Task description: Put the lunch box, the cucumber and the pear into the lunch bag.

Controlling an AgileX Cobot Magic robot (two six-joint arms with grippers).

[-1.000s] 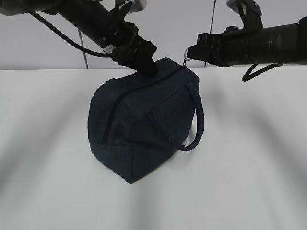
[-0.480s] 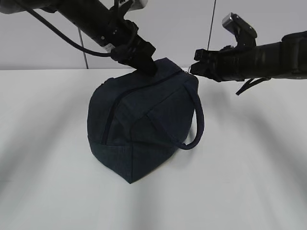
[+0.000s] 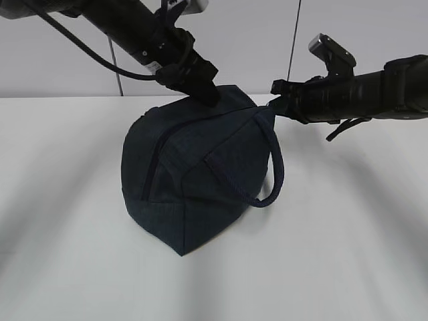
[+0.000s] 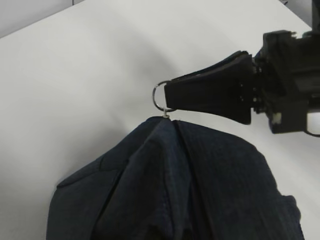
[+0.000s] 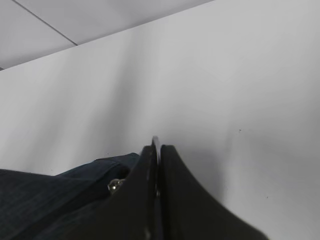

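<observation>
The lunch bag (image 3: 194, 180) is seen on the white counter (image 3: 334, 254), nearest the exterior camera, tipped so that one bottom corner points forward; one looped handle (image 3: 271, 167) hangs down its right side. The zipper line (image 3: 155, 160) is seen running up the face of the bag toward its far top end, and the bag appears zipped shut. The lunch box, the cucumber and the pear are not seen in any view, so it cannot be told whether they are already inside.

The step in hand is judged to be work on the zipper, either the closing of a packed bag or the start of opening it. Farther back, at the top of the bag, the fabric beside the zipper is pinched by the left gripper (image 3: 204, 93), its jaws closed on the cloth as a brace. At the far right end, the metal ring pull (image 4: 161, 97) is held by the right gripper (image 4: 172, 97), its jaws pressed together on the ring, as is also shown in the right wrist view (image 5: 156, 150). The ring sits just at the end of the bag top, touching the jaw tips.

A release by both grippers would be called for next, with the zipper pull already at the end of the closed zipper.
</observation>
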